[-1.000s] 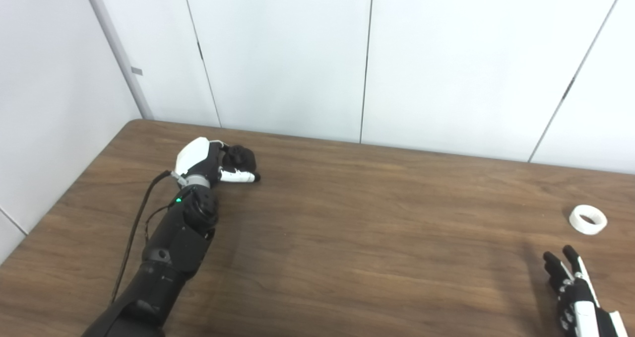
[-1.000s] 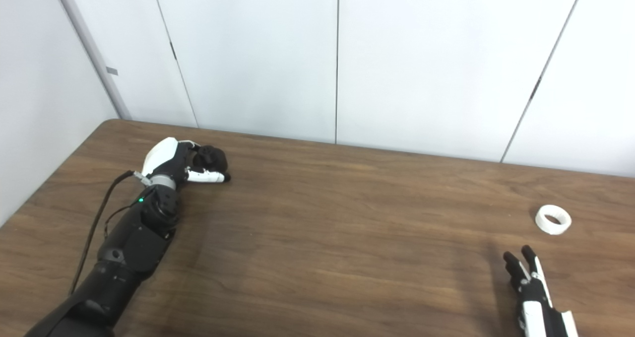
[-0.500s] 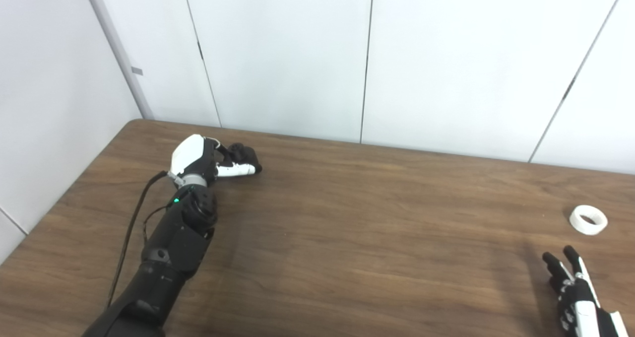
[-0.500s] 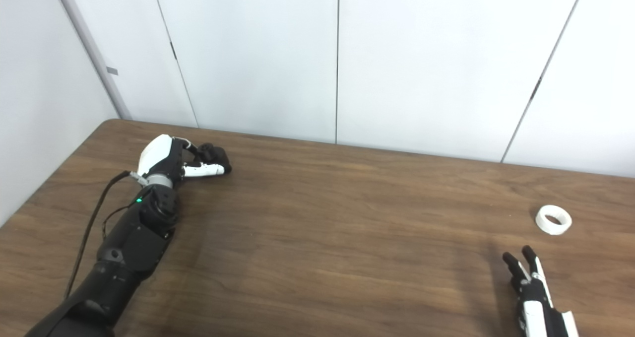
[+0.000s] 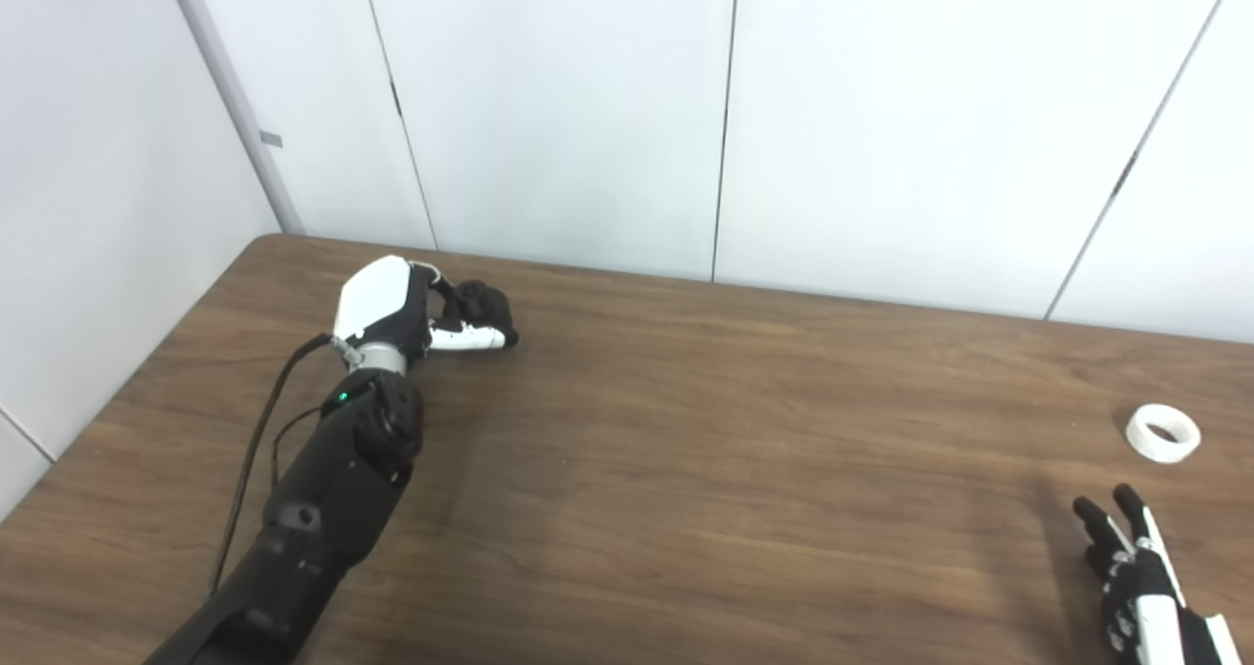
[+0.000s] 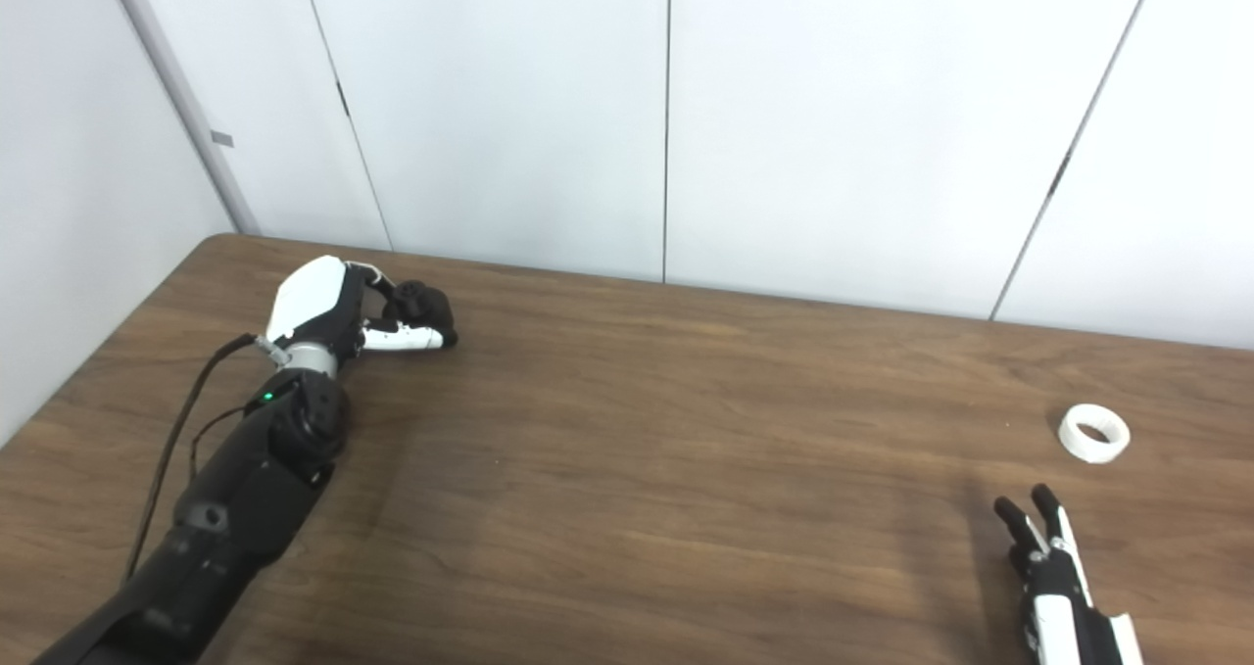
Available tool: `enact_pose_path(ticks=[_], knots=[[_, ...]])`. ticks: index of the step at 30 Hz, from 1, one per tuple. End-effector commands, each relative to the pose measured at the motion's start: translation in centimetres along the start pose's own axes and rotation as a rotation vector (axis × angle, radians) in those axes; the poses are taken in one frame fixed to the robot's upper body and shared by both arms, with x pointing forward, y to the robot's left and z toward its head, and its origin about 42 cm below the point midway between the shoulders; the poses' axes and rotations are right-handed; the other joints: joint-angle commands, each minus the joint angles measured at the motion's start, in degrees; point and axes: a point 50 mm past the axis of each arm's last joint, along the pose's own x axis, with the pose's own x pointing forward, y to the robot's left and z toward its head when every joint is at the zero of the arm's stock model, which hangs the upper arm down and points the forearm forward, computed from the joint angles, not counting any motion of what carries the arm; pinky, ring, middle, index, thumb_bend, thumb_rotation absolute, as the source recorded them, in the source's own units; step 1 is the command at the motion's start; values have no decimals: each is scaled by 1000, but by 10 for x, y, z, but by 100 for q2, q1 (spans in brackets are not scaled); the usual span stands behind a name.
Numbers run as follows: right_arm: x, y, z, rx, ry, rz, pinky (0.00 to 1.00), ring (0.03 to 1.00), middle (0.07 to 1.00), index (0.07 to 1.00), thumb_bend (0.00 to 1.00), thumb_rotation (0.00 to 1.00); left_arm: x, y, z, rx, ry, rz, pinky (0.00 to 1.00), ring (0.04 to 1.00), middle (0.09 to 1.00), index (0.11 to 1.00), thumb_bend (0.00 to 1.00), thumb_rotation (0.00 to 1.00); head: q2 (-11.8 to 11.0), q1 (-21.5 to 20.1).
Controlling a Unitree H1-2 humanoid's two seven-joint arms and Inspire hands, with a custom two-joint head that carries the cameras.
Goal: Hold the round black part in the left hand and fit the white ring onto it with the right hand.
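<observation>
Far left, left hand [image 5: 397, 308] gripping black part [image 5: 482, 303]

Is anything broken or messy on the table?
No, nothing stands out. The white ring lies flat on the table with nothing spilled. The left hand is wrapped around the round black part, and the right hand waits open near the ring.

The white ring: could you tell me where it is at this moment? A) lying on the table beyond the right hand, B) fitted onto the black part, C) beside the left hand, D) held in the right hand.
A: the white ring lies alone on the table, apart from the right hand.
</observation>
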Motion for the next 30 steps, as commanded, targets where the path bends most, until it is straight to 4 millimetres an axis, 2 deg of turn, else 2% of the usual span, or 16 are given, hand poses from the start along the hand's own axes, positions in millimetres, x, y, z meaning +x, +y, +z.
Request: enact_pose_path(ticks=[1, 10, 19, 23, 30], knots=[[-27, -5, -13, -26, 72, -19, 1000, 965, 917, 998, 530, 1000, 1, 28, 10, 50, -98, 87, 1000, 912, 783, 483, 522, 45, 17, -10], [-27, -1, -12, -44, 78, -20, 1000, 946, 914, 990, 525, 1000, -69, 24, 35, 0, -230, 54, 1000, 884, 767, 484, 523, 47, 50, -146], [-25, 3, -11, -54, 68, -22, 1000, 937, 899, 969, 501, 1000, -138, 0, 68, -81, -359, -35, 1000, 868, 781, 484, 523, 51, 129, -368], [-23, 10, -10, -65, 61, -19, 1000, 928, 894, 963, 502, 1000, -161, -14, 79, -59, -436, -69, 995, 862, 778, 484, 522, 54, 184, -567], [-20, 23, -4, -88, 41, -24, 1000, 904, 883, 943, 521, 1000, -188, -33, 79, -12, -514, -123, 1000, 868, 782, 485, 522, 56, 243, -994]])
